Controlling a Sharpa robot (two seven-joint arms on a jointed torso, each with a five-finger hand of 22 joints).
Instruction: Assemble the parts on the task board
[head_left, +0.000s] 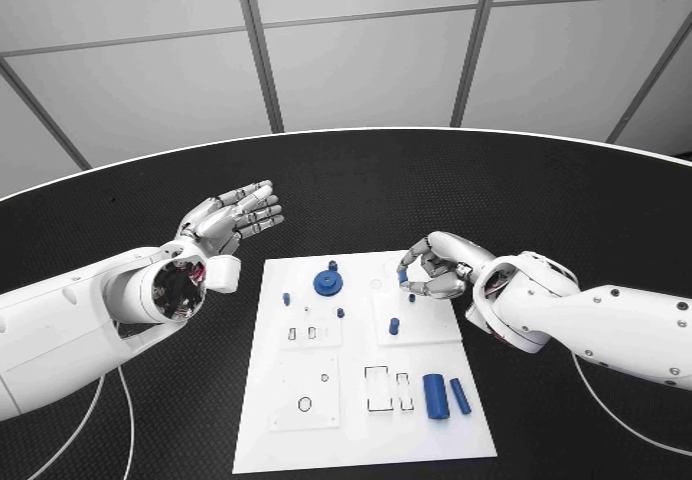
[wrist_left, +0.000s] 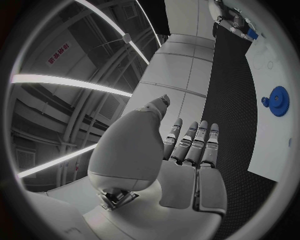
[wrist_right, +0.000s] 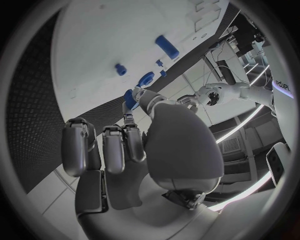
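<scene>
Mid-task: gear (head_left: 329, 281) seated on board (head_left: 361, 440), two cylinders (head_left: 446, 395) loose lower right. Right hand (head_left: 433, 266) pinches a peg (wrist_right: 130, 98); left hand (head_left: 234, 219) spread, empty.

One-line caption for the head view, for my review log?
Left hand raised open beside the white board; right hand curled over the board's far right corner, near the blue gear.

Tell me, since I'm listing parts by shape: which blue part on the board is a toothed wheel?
The blue gear near the task board's far edge, between the hands; it is a round disc, while the other blue parts are pegs and cylinders.
</scene>
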